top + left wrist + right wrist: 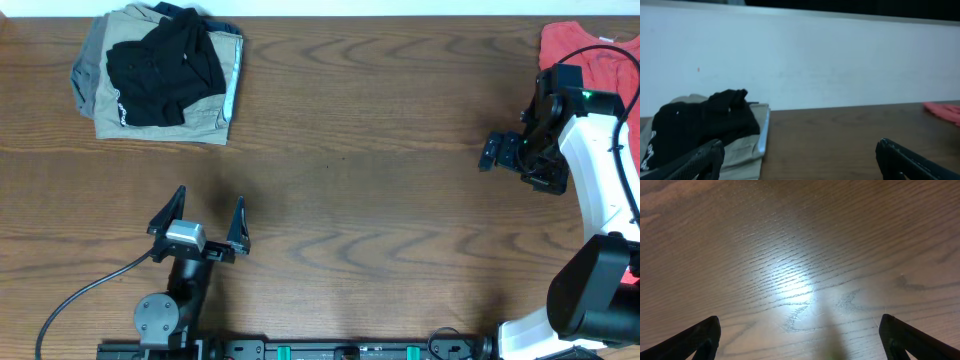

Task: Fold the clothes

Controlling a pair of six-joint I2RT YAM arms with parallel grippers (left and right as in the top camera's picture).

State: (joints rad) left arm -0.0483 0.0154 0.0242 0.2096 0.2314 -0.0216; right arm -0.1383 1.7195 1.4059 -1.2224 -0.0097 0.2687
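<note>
One black soft-fabric garment [165,65] is seen at the far left of the brown wood-grain surface [360,180]. It is bunched in a loose heap rather than laid flat, and white markings are visible near its left edge. It rests on top of one folded khaki-beige garment [208,120], whose edges show around it on the left, near and right sides. A third garment, a coral-red top [590,50], lies at the far right corner, well apart from the others. At least four garments are counted in all.

Two arms are in view, each with two fingers. The left fingers [238,220] are found at the near left, spread wide apart with nothing between them, and are pointed toward the far side. From the left wrist, both finger tips are seen at the lower corners, with the black garment [700,125] on the khaki one [742,150] ahead to the left and a strip of the red top [946,111] at the far right, before a white wall [830,65].

The right fingers [491,152] are held at the right side, just left of the red top, and are pointed straight down. In the right wrist view they are likewise parted wide and empty, over bare wood [800,255] marked by a bright glare.
</note>
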